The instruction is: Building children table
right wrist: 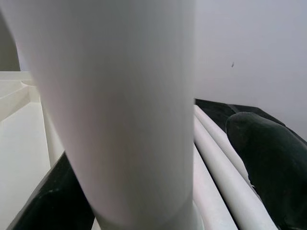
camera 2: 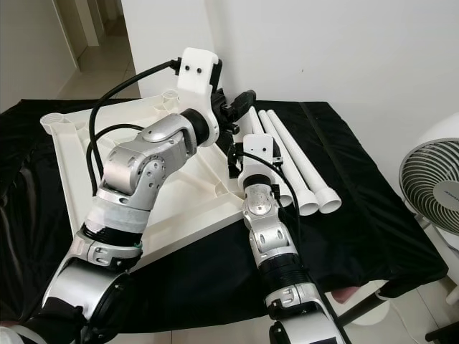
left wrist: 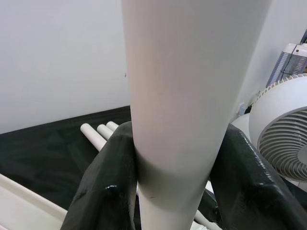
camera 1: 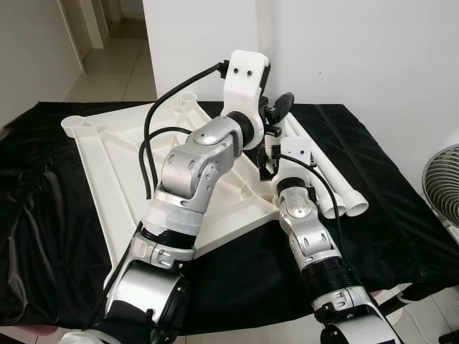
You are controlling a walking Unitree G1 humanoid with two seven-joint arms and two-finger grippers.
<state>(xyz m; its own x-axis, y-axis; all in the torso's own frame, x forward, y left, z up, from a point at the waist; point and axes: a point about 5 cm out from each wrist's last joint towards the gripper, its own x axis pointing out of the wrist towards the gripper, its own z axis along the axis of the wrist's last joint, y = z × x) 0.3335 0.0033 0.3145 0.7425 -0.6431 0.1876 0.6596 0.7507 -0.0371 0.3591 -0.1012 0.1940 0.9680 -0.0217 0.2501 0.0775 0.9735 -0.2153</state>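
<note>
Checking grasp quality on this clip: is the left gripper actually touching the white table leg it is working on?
Touching. In the left wrist view, both black fingers press against the sides of the white table leg, with no gap visible on either side of it.

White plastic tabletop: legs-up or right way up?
Legs-up: the white plastic tabletop lies on the black cloth with underside ribs and corner sockets facing up.

My white tabletop [camera 1: 107, 179] lies upside down on black cloth, ribs and corner sockets facing up. One white leg tube [left wrist: 177, 120] stands clamped upright; three more [camera 2: 305, 175] lie side by side beside it.
</note>
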